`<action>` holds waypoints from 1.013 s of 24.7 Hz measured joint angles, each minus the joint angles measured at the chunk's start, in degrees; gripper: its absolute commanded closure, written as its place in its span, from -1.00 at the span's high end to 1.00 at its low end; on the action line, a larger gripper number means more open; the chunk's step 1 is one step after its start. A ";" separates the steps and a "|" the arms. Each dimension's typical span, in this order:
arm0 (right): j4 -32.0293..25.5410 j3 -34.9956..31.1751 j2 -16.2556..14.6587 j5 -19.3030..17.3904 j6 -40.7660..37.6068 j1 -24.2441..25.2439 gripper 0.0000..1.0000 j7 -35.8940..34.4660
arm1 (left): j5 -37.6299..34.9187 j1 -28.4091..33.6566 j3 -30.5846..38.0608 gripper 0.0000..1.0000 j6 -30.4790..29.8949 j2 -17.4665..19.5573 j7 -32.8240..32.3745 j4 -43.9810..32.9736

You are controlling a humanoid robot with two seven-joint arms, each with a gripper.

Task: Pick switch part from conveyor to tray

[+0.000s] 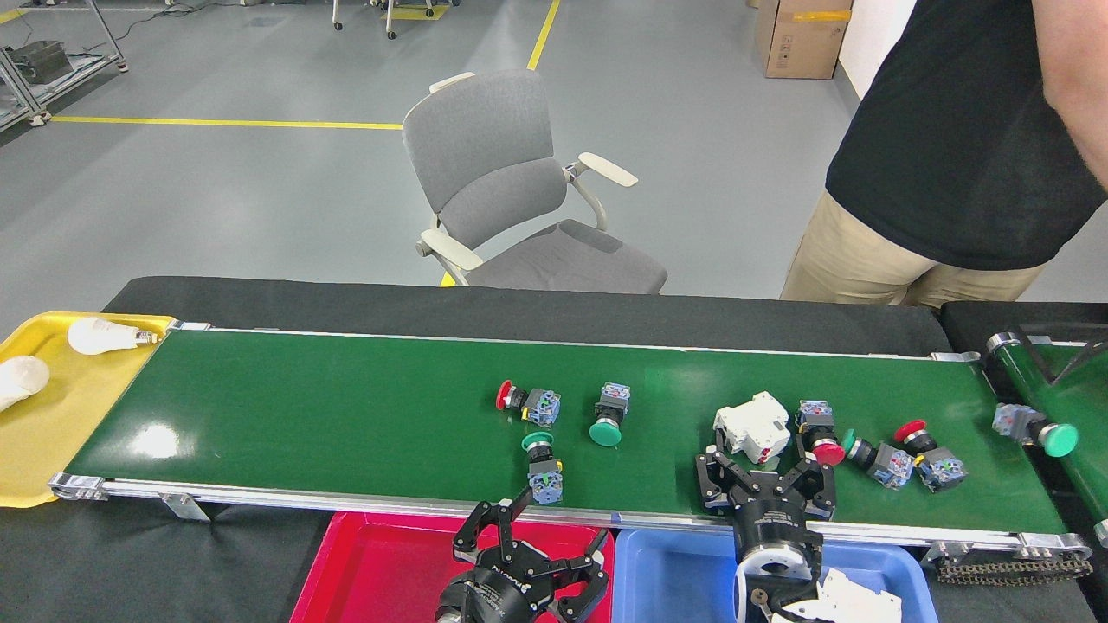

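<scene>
Several switch parts lie on the conveyor [346, 415]: a red-capped one [528, 401], a green-capped one [609, 415] and a smaller green-capped one [543, 467] near the front rail. More sit in a cluster [876, 460] at the right. My left gripper [535, 541] is open above the red tray [381, 571], just short of the front rail and the small green-capped part. My right gripper [766, 476] is open over the belt's front edge, right in front of a white breaker block [751, 426]. Neither holds anything.
A blue tray [675, 580] with white parts [835, 597] sits beside the red one. A yellow tray [43, 433] with bulbs is at the belt's left end. Another green-capped switch [1034, 430] lies on the narrower belt at right. A person [952, 156] and a chair [519, 199] are behind.
</scene>
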 measured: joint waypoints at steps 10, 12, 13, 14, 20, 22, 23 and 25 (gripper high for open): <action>-0.34 1.43 0.25 0.15 -0.41 -0.52 -0.81 1.06 | 2.10 -1.30 6.87 1.00 1.88 0.63 0.00 2.44; -2.18 1.34 0.18 0.08 -0.41 -0.53 -0.81 1.17 | 2.10 -1.46 7.07 1.00 1.93 0.62 -0.03 3.53; -4.16 1.26 0.08 0.06 -0.41 -0.38 -0.80 1.21 | 2.10 -1.58 7.44 1.00 1.94 0.62 -0.05 4.37; -6.49 1.23 -0.02 0.06 -0.44 0.19 -0.80 1.27 | 2.10 -1.77 8.17 1.00 2.02 0.62 -0.09 5.57; -21.32 4.02 -5.18 0.06 -1.03 9.54 -0.79 1.26 | 2.23 -4.84 12.98 0.35 3.26 0.48 0.10 10.48; -27.86 6.17 -7.83 0.06 -1.35 16.91 -0.73 1.17 | 2.39 -4.92 13.66 -0.04 4.25 0.48 0.26 10.56; -30.72 6.91 -8.63 0.10 -1.78 20.59 -0.61 1.01 | 2.49 -4.92 13.80 -0.27 4.62 0.48 0.35 10.55; -34.20 7.36 -9.21 0.38 -2.07 26.89 0.48 -0.88 | 3.65 -4.57 14.02 -0.62 4.82 0.57 0.61 10.13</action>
